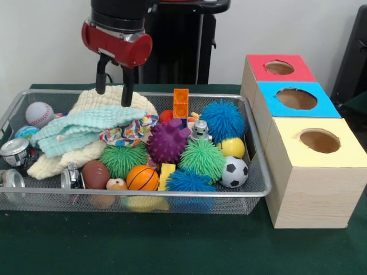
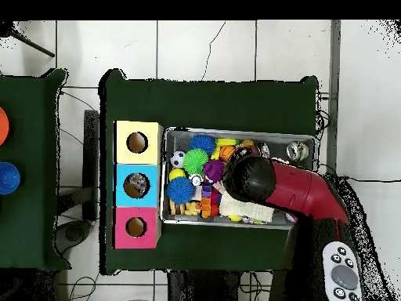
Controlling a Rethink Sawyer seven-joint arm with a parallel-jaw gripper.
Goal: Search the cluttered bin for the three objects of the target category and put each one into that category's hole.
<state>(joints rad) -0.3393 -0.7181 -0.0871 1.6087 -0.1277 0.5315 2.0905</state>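
Note:
A wire mesh bin [image 1: 252, 192] holds mixed toys. Among them are spiky balls in purple [image 1: 167, 141], blue [image 1: 222, 119] and green [image 1: 203, 157], and a second green one [image 1: 122, 160]. There are also a soccer ball [image 1: 234, 172], a basketball [image 1: 142, 177], a brown football [image 1: 95, 173] and a baseball [image 1: 39, 113]. My gripper [image 1: 113, 97] is open above the cream towel [image 1: 112, 97] at the bin's back left, with nothing between its fingers. Both fingertips hover above the cloth pile. In the overhead view the arm [image 2: 274, 186] hides the gripper.
Three boxes with round holes stand beside the bin: red [image 1: 298, 71], blue [image 1: 321, 106], yellow [image 1: 344, 152]. A mint cloth [image 1: 80, 130] and a patterned cloth [image 1: 129, 134] lie on the towel. An orange brick [image 1: 180, 103] and crushed cans [image 1: 16, 152] also sit in the bin.

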